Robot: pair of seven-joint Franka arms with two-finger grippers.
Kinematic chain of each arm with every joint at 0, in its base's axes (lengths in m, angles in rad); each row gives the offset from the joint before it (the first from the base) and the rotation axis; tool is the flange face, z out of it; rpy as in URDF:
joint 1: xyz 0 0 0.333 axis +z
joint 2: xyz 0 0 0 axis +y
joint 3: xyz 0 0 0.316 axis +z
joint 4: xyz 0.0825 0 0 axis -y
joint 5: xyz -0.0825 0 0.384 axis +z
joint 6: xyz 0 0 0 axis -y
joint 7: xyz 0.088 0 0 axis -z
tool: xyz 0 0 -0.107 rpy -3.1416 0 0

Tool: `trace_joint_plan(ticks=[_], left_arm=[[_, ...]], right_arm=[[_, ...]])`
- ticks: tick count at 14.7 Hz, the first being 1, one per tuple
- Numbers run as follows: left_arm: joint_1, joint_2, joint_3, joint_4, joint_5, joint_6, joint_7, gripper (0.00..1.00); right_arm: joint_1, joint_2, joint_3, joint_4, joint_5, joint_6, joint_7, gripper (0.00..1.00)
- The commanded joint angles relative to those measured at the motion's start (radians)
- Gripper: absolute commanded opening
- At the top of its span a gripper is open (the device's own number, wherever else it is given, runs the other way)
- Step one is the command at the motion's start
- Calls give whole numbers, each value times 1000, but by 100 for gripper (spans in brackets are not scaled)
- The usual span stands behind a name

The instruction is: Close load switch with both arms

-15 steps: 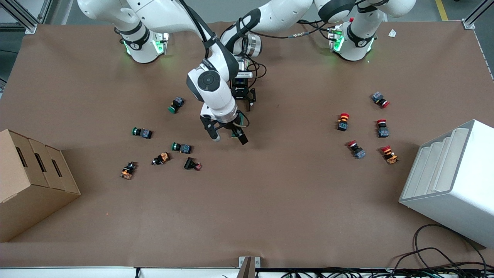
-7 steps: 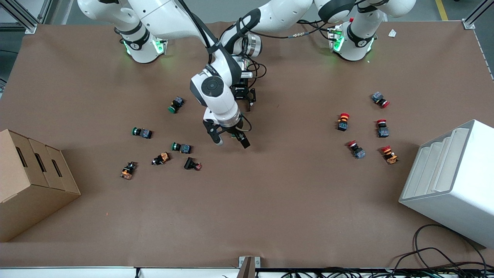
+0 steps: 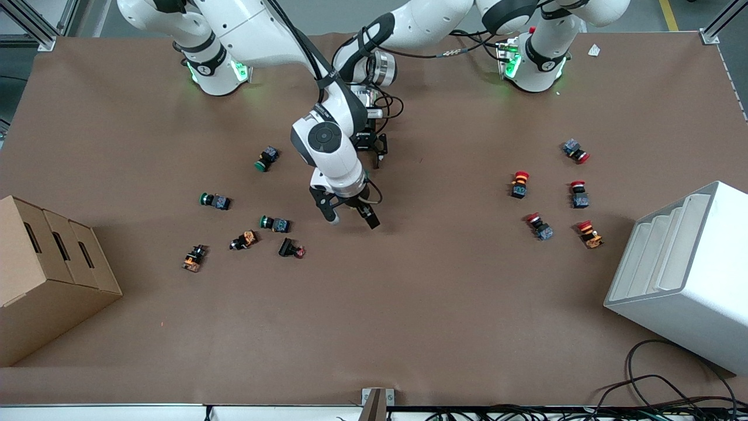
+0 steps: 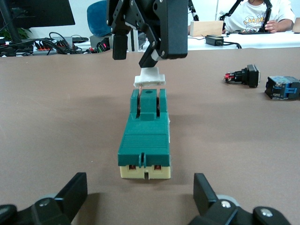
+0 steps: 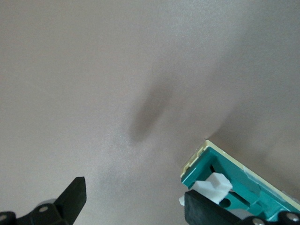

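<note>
Right gripper [image 3: 349, 216] is low over the middle of the table [image 3: 409, 304], its fingers spread apart, and the load switch [image 4: 144, 139] sits directly under it. In the front view the switch is almost wholly hidden by that gripper and wrist. The left wrist view shows it plainly: a dark green block on a cream base, lying flat on the brown surface, its white lever [image 4: 150, 78] raised at the end under the right gripper [image 4: 150, 44]. One black finger [image 4: 171, 28] of that gripper is right at the lever; whether it presses on it or only brushes it I cannot tell. In the right wrist view the other finger [image 5: 70, 199] stands over bare table, well clear of the switch [image 5: 234, 180], so nothing is clamped.

Left gripper [image 3: 374, 156] hangs just above the table at the switch's other end, toward the robots' bases. Its two fingers [image 4: 70, 194] are wide apart, with the cream end face of the switch lying just ahead of the gap and touching neither.

Writing? A small white logo sits on the left gripper's black body (too small to read), and each arm base carries a bright green lit mark I cannot make out.

Green-capped push buttons [image 3: 274, 223] lie toward the right arm's end of the table from the right gripper, red-capped push buttons [image 3: 520, 184] well off toward the left arm's end.
</note>
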Motion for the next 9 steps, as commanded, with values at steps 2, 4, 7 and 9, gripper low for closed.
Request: trace_joint_plan(ticks=[2, 4, 7, 9], left_arm=[[7, 28, 25, 6, 5, 8, -2, 99], [5, 28, 25, 6, 5, 9, -2, 99], [7, 28, 27, 4, 7, 9, -2, 99], [7, 28, 27, 6, 7, 9, -2, 99]], right_arm=[[-8, 29, 5, 13, -13, 25, -15, 100], [-10, 46, 5, 13, -14, 48, -15, 100], [-11, 69, 5, 13, -28, 68, -17, 100], [-13, 83, 5, 13, -29, 84, -18, 100]])
